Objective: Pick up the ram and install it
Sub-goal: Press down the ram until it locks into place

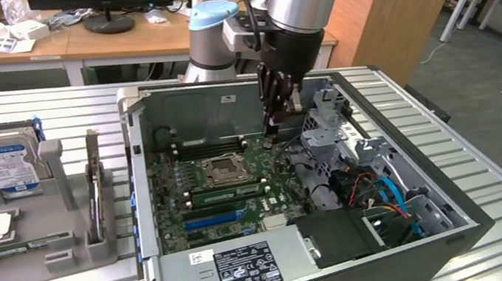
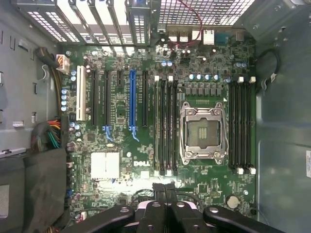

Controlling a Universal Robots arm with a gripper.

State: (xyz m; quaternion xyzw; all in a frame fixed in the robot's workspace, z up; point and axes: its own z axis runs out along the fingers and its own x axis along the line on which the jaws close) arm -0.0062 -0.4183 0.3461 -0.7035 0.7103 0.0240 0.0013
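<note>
End effector (image 1: 274, 123), pinched shut, hangs between the case walls (image 1: 207, 110) above the motherboard (image 2: 146, 145).

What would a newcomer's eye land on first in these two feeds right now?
The open computer case on the slatted table stands out first, its green motherboard laid bare around an empty processor socket. The arm's end effector, shut, hangs inside the case above that board. On the exterior view's left, a grey holder carries a blue-labelled hard drive.
</note>
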